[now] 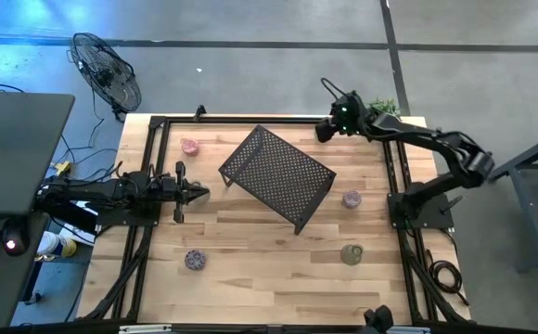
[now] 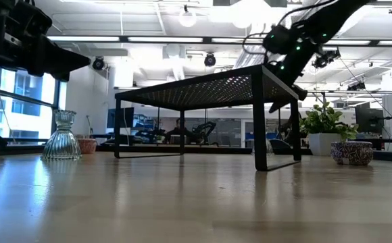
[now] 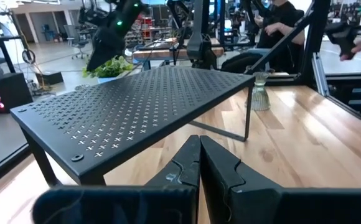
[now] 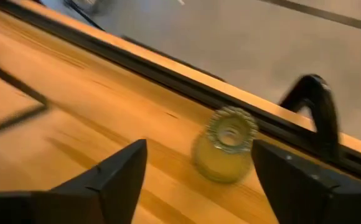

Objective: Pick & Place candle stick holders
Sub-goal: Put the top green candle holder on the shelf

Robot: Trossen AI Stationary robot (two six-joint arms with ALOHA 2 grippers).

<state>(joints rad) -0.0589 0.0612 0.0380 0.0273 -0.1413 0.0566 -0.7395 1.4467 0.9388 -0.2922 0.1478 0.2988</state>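
Note:
My right gripper [image 1: 325,130] is open near the table's far edge, beyond the black rack [image 1: 278,176]. In the right wrist view a pale green glass holder [image 4: 225,146] stands upright on the wood just ahead of the gap between its fingers [image 4: 199,180], untouched. Other holders stand on the table: a pink one [image 1: 189,147] at the far left, a purple one [image 1: 195,260] at the near left, a purple one [image 1: 352,199] and a green one [image 1: 352,253] at the right. My left gripper [image 1: 198,193] is shut and empty, left of the rack.
The rack stands on its legs at the table's middle, turned at a slant [image 3: 137,106]. A potted green plant [image 1: 383,106] sits at the far right corner. A black frame rail [image 4: 168,68] runs along the far edge. People sit beyond the table [image 3: 280,25].

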